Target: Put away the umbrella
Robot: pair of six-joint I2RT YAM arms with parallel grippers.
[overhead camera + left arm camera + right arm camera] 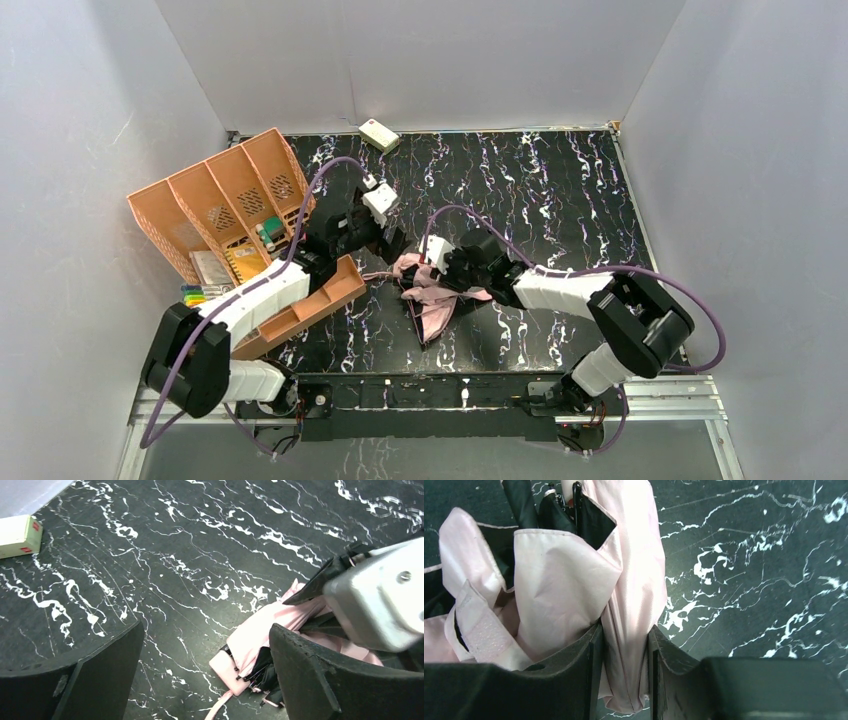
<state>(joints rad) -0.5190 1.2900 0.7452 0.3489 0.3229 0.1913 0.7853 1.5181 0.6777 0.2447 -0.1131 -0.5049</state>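
Umbrella (432, 296): compact folding kind, shiny pink fabric backed in black, collapsed but loose and crumpled, lying near the middle of the black white-veined marble-look table (560, 200), between the two arms.
Handling: likely light; fabric soft and slippery, thin ribs easily bent; the bundled core or handle looks a firmer hold than a loose flap.
Right gripper (625, 641): fingers pinched on a pink fold of the umbrella.
Left gripper (205, 645): jaws wide apart, empty, just beside the umbrella.
Orange plastic divided basket (235, 195): at the left.
Small cream rectangular box (379, 134): far edge, well apart.
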